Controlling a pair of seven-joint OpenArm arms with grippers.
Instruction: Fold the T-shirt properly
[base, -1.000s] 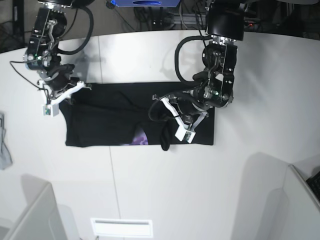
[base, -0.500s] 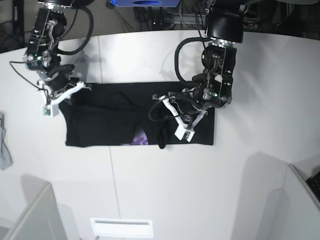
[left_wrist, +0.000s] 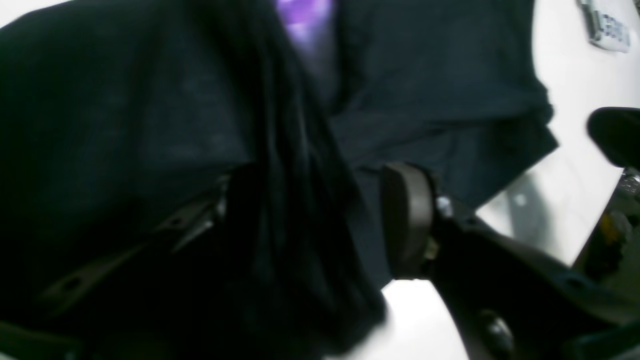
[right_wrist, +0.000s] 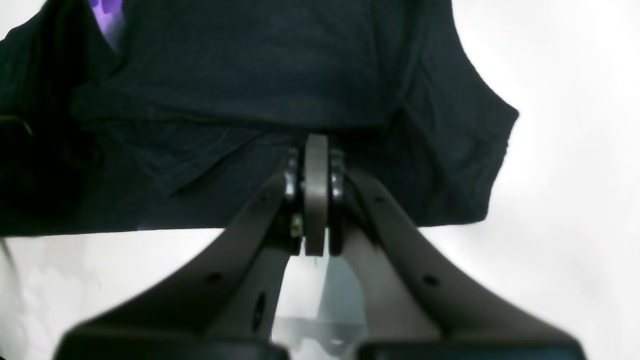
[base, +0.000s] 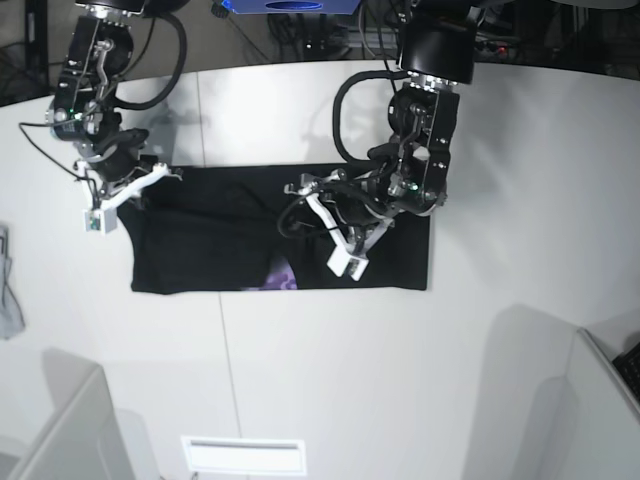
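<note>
Neither tool (right_wrist: 316, 200) (base: 305, 215) clamped on T-shirt (base: 220, 230)

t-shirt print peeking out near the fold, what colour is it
Purple, on the black T-shirt; clearest in the left wrist view.

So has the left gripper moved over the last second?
Yes. In the base view the left gripper has shifted left and up, toward the far edge of the T-shirt, dragging a fold with it.

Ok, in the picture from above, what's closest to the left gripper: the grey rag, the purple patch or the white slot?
From the left gripper:
1. Purple patch, just under it in the view, on the T-shirt.
2. White slot, down at the bottom edge.
3. Grey rag, far off at the left edge.
</note>
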